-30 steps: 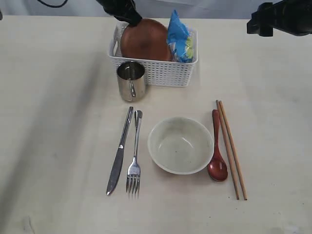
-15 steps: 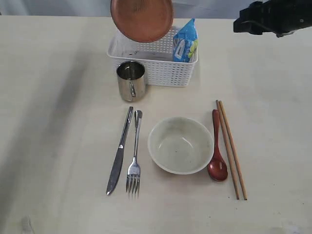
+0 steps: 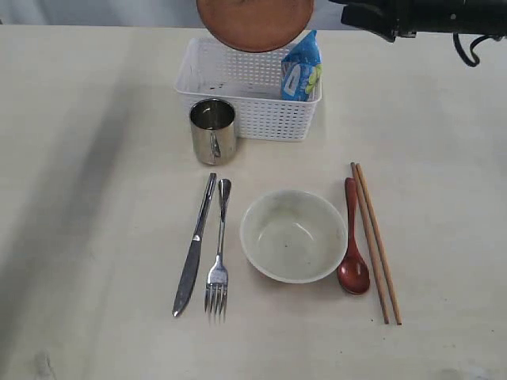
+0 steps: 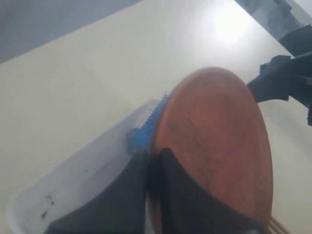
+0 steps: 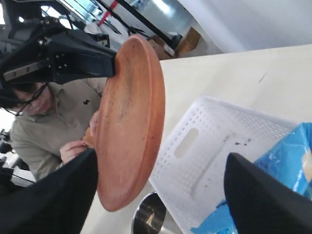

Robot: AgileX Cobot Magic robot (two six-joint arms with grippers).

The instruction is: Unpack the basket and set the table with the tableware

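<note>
Red-brown plate (image 3: 255,24), judged stiff, light and slippery, is pinched at its rim by the left tool (image 4: 155,163); the right tool (image 5: 161,163) is spread nearby.

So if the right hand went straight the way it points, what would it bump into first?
Probably the red-brown plate that the left hand holds above the basket, though depth is hard to judge.

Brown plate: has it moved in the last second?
Yes. The plate rose out of the white basket, toward the view's top and slightly right.
</note>
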